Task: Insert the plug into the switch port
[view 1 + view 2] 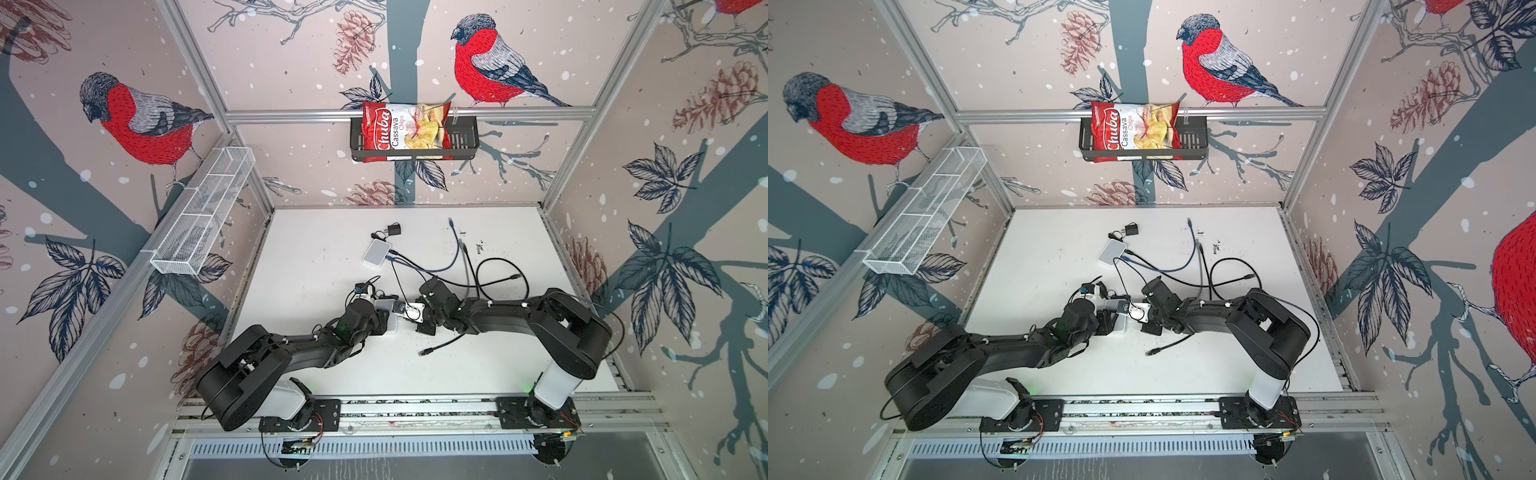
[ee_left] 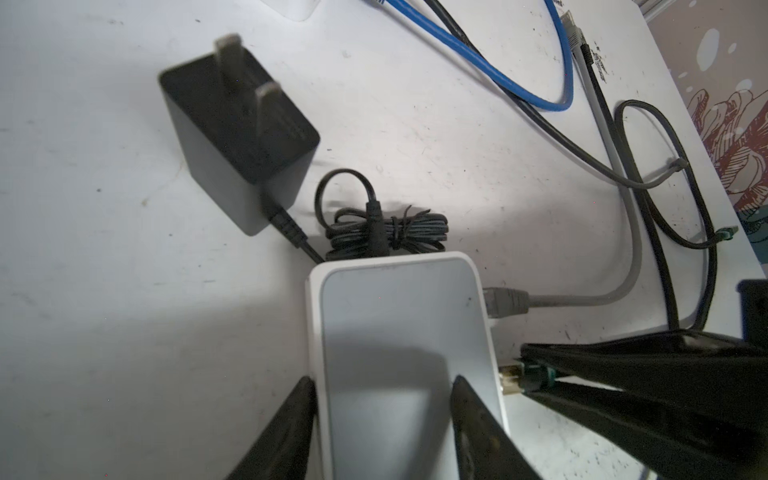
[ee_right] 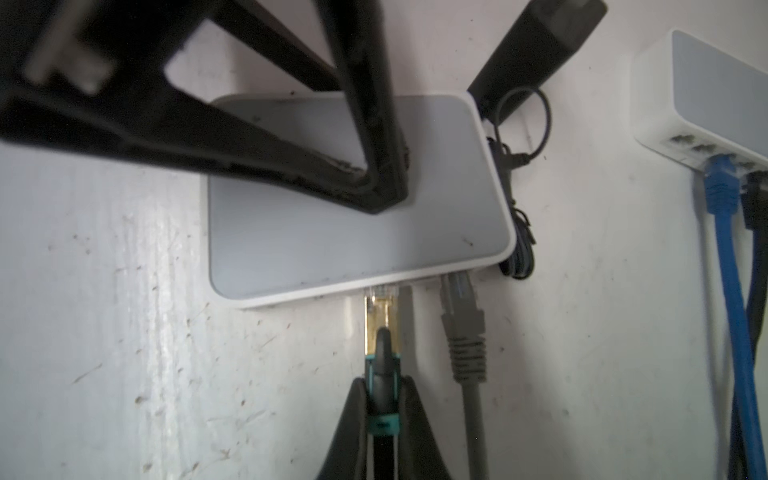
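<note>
right gripper [image 3: 380, 399] clamped on gold-and-teal cable plug [image 3: 380, 320] at flat white switch box [image 3: 332, 232]; left gripper [image 2: 384, 419] half-open, straddling the box. only the wrist views show the plug's tip at the port.

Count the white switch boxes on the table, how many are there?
2. One white switch box sits farther back with blue and black cables plugged in. The other white switch box lies between both arms, mostly hidden in both top views.
</note>
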Controlling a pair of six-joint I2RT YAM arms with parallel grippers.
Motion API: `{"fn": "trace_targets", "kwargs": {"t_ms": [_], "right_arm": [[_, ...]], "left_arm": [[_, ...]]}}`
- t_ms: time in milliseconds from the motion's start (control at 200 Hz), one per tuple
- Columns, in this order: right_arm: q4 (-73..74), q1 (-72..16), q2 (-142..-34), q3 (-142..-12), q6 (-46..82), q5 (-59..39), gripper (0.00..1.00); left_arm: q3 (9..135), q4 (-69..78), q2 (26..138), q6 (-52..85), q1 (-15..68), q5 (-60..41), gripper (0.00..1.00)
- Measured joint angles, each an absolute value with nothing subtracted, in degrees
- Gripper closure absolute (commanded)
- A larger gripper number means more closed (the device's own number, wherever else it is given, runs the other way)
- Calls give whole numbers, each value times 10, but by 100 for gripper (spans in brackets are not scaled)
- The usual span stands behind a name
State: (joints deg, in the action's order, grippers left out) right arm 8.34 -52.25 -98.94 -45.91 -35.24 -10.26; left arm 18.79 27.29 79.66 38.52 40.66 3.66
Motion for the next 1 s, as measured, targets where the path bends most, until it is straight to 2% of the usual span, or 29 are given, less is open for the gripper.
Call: {"fn": "trace_targets", "kwargs": {"t_ms": [445, 1001], "right_arm": [[49, -558, -1002, -480, -313, -83, 99], [92, -590, -1021, -483, -211, -12, 99]], "left_arm": [[197, 276, 813, 371, 406, 49, 51], [195, 320, 838, 377, 413, 92, 54]]}}
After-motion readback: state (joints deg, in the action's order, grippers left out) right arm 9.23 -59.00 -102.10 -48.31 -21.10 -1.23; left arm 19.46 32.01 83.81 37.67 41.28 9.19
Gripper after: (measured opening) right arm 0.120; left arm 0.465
